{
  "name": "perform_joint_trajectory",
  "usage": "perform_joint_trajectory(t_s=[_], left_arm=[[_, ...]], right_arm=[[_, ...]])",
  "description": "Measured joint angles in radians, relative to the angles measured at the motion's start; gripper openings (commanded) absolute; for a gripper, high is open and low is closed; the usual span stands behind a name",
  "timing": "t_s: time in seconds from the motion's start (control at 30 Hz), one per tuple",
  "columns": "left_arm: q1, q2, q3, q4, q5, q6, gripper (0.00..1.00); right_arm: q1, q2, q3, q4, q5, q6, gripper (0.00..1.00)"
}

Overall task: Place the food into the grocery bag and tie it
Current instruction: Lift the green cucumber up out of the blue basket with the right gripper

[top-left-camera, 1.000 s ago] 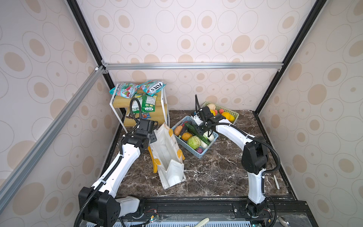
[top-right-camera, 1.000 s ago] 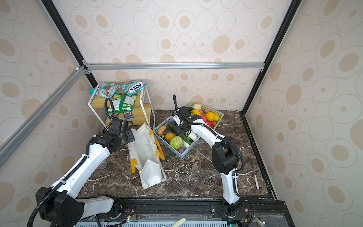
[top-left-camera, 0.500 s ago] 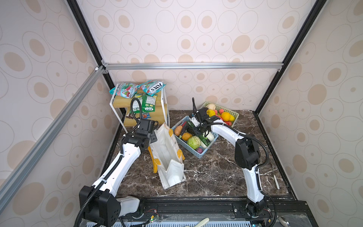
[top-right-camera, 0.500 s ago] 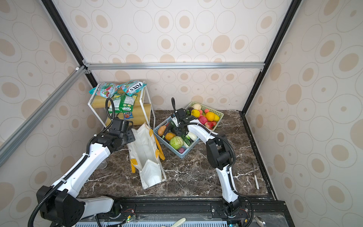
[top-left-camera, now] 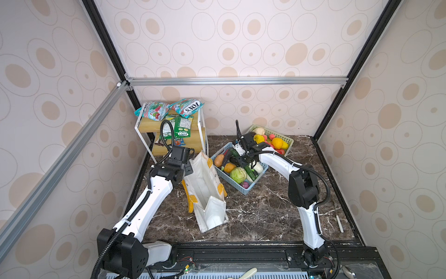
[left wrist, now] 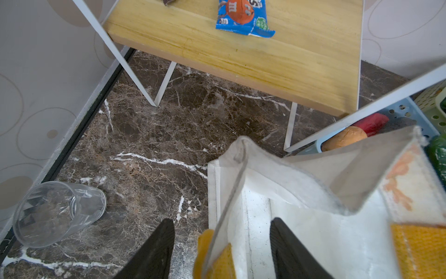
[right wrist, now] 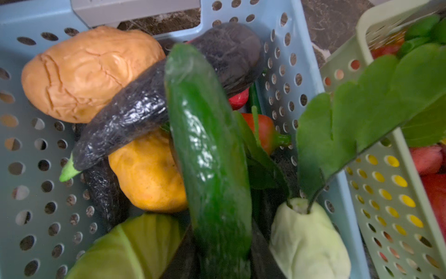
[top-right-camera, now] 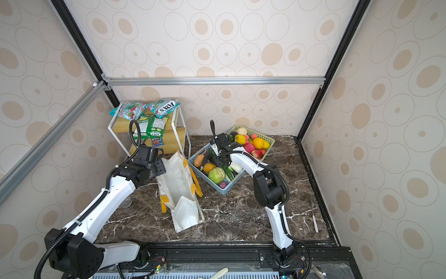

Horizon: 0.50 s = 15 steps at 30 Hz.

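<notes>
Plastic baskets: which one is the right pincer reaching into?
The blue perforated plastic basket beside the white fabric grocery bag. The right pincer straddles a green toy cucumber inside it; the pale green basket of fruit sits behind it.

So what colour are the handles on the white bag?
The handles are yellow-orange, clearest in the left wrist view.

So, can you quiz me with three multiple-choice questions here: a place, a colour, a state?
1. Where is the cabbage? A) on the wooden shelf B) in the blue basket C) in the green basket
2. What colour are the handles of the bag? A) black B) blue C) yellow-orange
3. How is the bag? A) standing open B) tied shut C) folded flat

1 B: it sits inside that basket's walls. 2 C: both loops show that colour. 3 A: its mouth gapes, untied.
</notes>
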Motion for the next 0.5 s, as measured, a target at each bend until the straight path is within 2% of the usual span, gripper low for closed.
perform_joint_trajectory(t_s=[0.33,0.5], left_arm=[[0.000,0.000,0.000,0.000,0.003,0.000,0.64],[0.000,0.000,0.000,0.000,0.011,0.000,0.64]], right_arm=[[0.000,-0.035,0.019,-0.046,0.004,-0.001,0.27],[0.000,-0.106,0.026,-0.069,0.005,-0.004,0.26]])
